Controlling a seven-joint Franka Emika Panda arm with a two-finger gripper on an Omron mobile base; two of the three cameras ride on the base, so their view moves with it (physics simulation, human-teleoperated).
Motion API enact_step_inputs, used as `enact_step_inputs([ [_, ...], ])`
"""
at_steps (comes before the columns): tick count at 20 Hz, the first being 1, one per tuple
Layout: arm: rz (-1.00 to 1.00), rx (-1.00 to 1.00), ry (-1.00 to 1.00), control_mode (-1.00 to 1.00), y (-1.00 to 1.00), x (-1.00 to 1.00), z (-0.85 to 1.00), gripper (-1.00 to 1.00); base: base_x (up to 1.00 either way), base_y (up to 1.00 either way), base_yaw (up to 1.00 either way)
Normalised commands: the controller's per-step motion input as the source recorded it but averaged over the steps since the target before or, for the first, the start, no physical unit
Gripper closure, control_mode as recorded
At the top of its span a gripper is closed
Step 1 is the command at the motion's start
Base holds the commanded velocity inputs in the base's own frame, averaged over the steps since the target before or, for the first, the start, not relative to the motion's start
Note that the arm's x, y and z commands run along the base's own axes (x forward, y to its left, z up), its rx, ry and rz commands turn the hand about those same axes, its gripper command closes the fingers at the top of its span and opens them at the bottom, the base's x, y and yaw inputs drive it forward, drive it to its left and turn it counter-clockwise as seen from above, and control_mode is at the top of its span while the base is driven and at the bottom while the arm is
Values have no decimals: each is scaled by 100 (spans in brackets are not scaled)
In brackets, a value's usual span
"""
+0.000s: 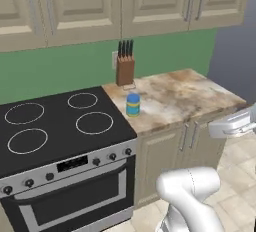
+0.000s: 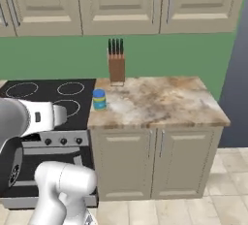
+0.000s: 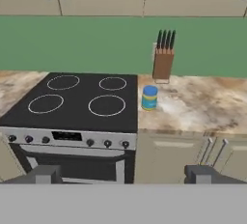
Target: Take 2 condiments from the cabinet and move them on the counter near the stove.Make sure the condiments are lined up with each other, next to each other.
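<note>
1. Gripper [image 3: 123, 174]: the two dark fingertips [image 3: 46, 174] sit at approx 7 and 5 o'clock of the hand view, spread as wide as they go, w/ nothing between them and nothing touched.
2. From the hand view the gripper is well back from the stove [image 3: 72, 100] and counter [image 3: 202, 105], out in front of the cabinet doors below.
3. Blue jar [image 3: 149, 97], yellow band, blue lid: upright on the counter, just beside the stove's right edge, at approx 12 o'clock from the gripper in the hand view. Free, nothing on it.
4. Same jar in the left base view [image 1: 133, 104] sits near the counter's front-left corner; in the right base view [image 2: 99, 99] it's at the counter's left edge next to the cooktop.
5. Knife block [image 3: 163, 63] stands behind the jar against the green wall, approx 1 o'clock from the jar; apart from it, not touching.
6. Counter surface around the jar is bare marbled stone.
7. Hard to make out: jar label detail is too blurred to read. Stove's left part is cut off in the base views; the white arm [image 2: 34, 117] covers part of the oven front in the right base view.
8. Upper cabinet doors [image 1: 120, 6] are cropped at the top in all views.
</note>
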Motion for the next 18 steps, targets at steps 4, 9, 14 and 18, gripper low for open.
enact_step_inputs([
  [4,0,0,0,100,0,0,0,-100,-70,-54,-63],
  [9,0,0,0,100,0,0,0,-100,0,-70,-81],
  [14,0,0,0,100,0,0,0,-100,0,-53,-88],
  [18,0,0,0,100,0,0,0,-100,0,-50,-85],
])
